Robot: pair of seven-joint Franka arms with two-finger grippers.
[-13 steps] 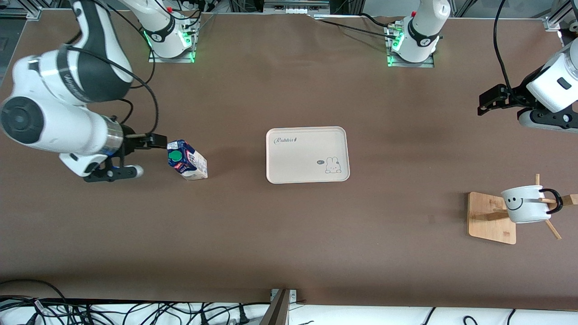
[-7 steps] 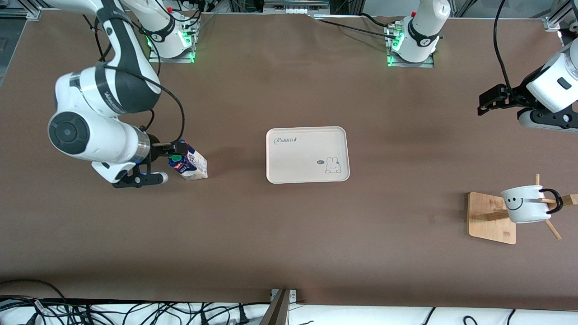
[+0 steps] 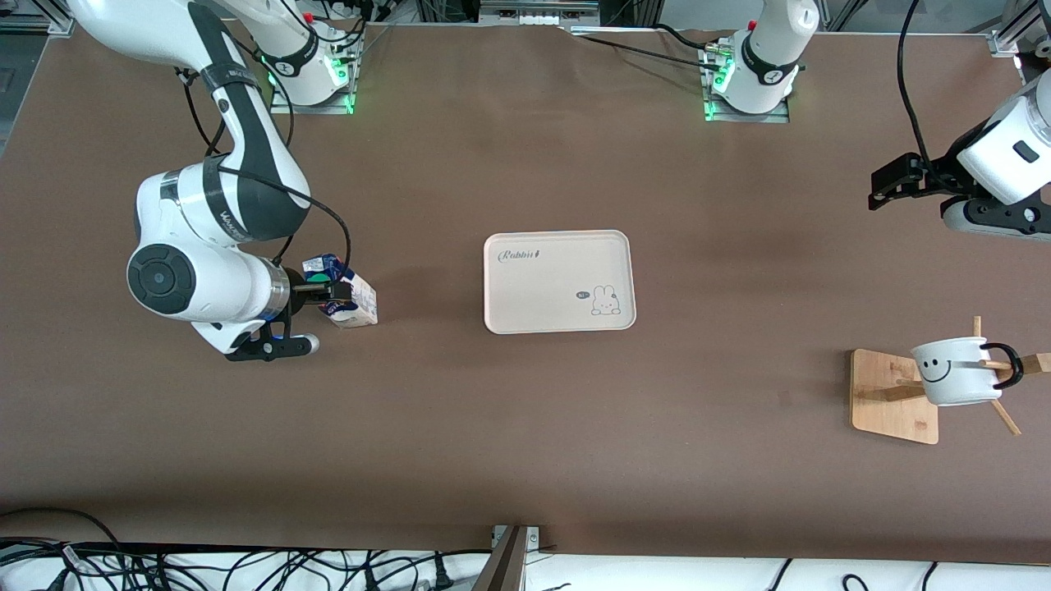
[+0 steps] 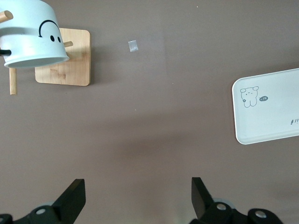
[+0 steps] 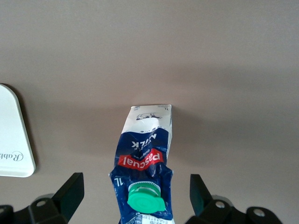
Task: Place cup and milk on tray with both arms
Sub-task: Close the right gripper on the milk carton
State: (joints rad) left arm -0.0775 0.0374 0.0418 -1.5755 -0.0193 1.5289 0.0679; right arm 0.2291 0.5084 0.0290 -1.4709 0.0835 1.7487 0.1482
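Two arms stood at the table, and only the right one was at work. Its gripper (image 3: pixel 328 289) sat low at the milk (image 3: pixel 351 297), toward the right arm's end of the table. The right wrist view showed the carton (image 5: pixel 145 154) standing upright between the two spread fingers (image 5: pixel 70 193), green cap (image 5: pixel 145 201) up, with a clear gap on either side, so the gripper was released and not yet grasping anything. The milk rested on the brown table (image 3: pixel 493 427), well apart from the tray (image 3: pixel 559 281). That cream tray lay flat near the middle of the table, its rabbit drawing (image 3: pixel 605 300) in the corner nearer the front camera, with nothing on it. Toward the left arm's end stood a wooden rack (image 3: pixel 893 396), nearer the front camera than the tray. The cup (image 3: pixel 956 371) hung tilted on one of its pegs, smiley face showing, black handle (image 3: pixel 1006 366) looped over the peg. The left arm waited above that end of the table, its gripper (image 3: pixel 895 180) up in the air. In the left wrist view its fingers (image 4: pixel 74 198) were spread wide and held nothing, with the cup (image 4: pixel 30 35) and rack (image 4: pixel 65 58) seen below.
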